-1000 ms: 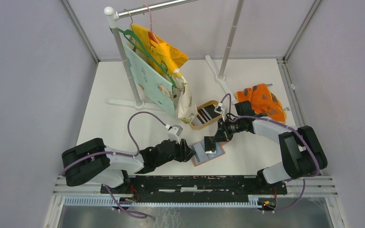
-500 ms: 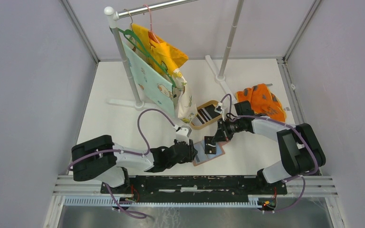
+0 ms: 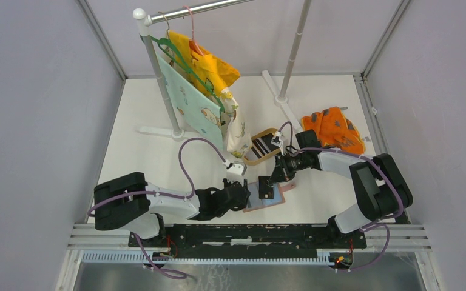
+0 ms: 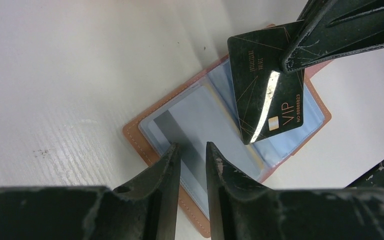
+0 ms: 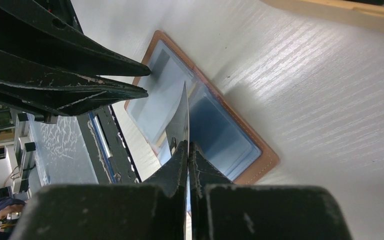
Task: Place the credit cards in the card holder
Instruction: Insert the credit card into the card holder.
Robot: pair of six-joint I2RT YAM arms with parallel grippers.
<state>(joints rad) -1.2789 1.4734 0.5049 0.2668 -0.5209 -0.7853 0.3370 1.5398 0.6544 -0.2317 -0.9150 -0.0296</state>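
The card holder [image 3: 277,200] lies open on the table, reddish-brown with grey-blue pockets [image 4: 200,112]. My right gripper [image 5: 187,145] is shut on a black VIP credit card [image 4: 267,100] and holds it tilted, its lower corner close over the holder's middle fold. The card shows edge-on in the right wrist view [image 5: 182,112]. My left gripper [image 4: 192,150] has its jaws a narrow gap apart with nothing between them, tips at the holder's left page. In the top view the left gripper [image 3: 247,199] and the right gripper [image 3: 271,182] meet over the holder. More striped credit cards [image 3: 262,145] lie in the tan dish.
The tan oval dish [image 3: 274,131] sits just behind the holder. An orange patterned cloth [image 3: 335,130] lies at the back right. A clothes rack [image 3: 158,73] with hanging garments [image 3: 203,91] stands at the back left, and its second pole [image 3: 292,54] stands behind the dish.
My left gripper has stayed at the holder's left page. My right gripper has brought the black card slightly down and left over the holder.
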